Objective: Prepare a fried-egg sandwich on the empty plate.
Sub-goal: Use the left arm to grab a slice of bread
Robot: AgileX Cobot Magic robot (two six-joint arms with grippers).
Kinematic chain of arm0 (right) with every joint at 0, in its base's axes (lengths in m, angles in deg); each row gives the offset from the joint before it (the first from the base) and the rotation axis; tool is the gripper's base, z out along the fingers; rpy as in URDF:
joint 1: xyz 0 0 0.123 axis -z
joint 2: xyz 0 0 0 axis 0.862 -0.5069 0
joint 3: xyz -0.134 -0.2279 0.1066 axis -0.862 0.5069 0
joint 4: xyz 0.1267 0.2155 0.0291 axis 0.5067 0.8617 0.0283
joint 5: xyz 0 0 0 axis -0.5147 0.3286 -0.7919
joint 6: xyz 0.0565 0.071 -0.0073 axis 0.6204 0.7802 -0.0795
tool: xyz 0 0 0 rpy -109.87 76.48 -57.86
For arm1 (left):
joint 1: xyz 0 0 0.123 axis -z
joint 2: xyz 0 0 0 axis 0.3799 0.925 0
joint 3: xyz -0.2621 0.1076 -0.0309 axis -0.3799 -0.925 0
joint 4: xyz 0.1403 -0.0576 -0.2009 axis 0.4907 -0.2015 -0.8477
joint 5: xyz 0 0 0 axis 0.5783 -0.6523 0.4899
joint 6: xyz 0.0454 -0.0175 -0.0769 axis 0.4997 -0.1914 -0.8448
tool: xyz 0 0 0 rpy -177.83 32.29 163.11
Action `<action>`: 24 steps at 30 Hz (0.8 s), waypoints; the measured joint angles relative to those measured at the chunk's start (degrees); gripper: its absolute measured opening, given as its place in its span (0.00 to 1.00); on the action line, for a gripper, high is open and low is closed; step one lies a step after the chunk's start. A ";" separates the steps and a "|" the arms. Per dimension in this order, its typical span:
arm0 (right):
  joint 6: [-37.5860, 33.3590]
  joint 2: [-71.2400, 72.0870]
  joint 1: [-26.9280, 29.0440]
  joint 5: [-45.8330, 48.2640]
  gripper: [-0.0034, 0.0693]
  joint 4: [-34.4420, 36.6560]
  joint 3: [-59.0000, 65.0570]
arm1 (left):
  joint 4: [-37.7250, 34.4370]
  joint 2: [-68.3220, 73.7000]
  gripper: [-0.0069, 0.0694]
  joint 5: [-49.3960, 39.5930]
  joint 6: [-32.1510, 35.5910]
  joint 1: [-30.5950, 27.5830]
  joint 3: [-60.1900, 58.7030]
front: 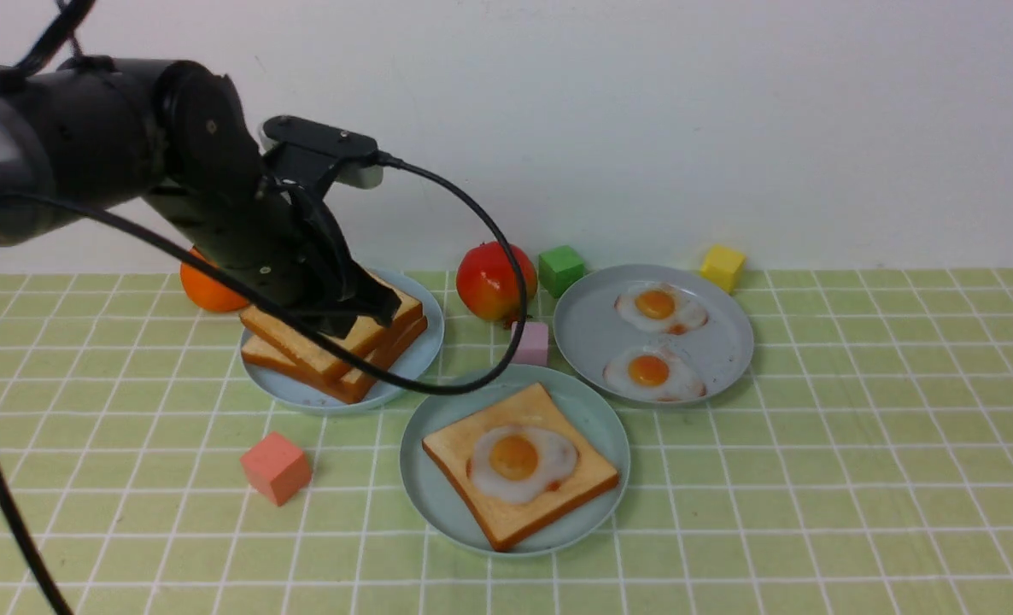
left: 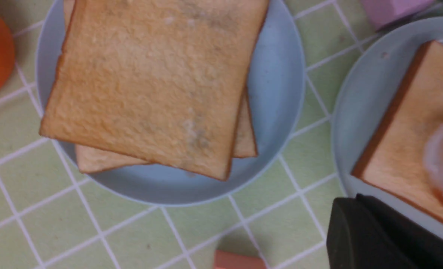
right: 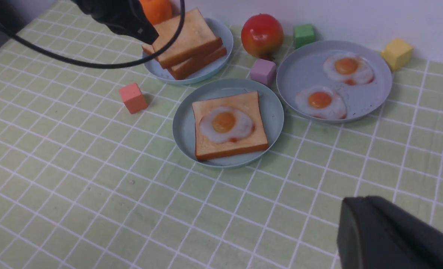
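One toast slice [front: 453, 453] lies flat on the mint-green plate [front: 434, 495], front centre of the table: thick, square, golden-brown, darker crust. Fried egg [front: 515, 461] rests on it, roughly centred: glossy white, wavy edge, round orange yolk, uncovered. Plate is pale, plain and low-rimmed. Left gripper [front: 374, 309] hangs over the toast stack [front: 344, 367] on the light-blue plate [front: 417, 359], behind and left of the mint one; its fingers are pressed together, nothing between them. Right gripper [right: 359, 224] is above bare table, clenched, empty
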 joint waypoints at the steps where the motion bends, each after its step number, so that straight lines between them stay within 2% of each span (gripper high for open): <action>1: 0.00 0.05 0.00 0.58 0.06 -0.05 0.00 | 1.18 1.76 0.18 0.07 1.34 -0.14 1.15; 3: 0.00 -0.02 0.00 1.36 0.06 -0.18 0.07 | 3.53 3.84 0.29 1.27 2.42 -0.15 1.88; 4: 0.00 -0.02 0.00 1.37 0.06 -0.18 0.12 | 3.72 3.99 0.30 1.46 2.43 -0.15 1.94; 5: 0.00 -0.06 0.00 1.61 0.06 -0.18 0.34 | 5.18 4.96 0.38 2.71 2.70 -0.15 1.99; 8: 0.00 -0.28 0.00 1.69 0.07 -0.18 1.19 | 7.67 6.72 0.52 6.11 2.75 -0.15 2.23; 11: 0.05 -0.47 0.00 1.65 0.07 0.03 2.51 | 10.09 8.30 0.61 9.15 2.78 -0.15 2.34; 17: 0.10 -0.47 0.00 1.48 0.07 2.76 4.10 | 12.80 11.58 0.63 12.34 2.98 -0.15 2.34; 24: 0.16 -0.51 0.00 0.47 0.08 4.55 4.10 | 14.56 14.27 0.61 12.97 3.03 -0.15 2.63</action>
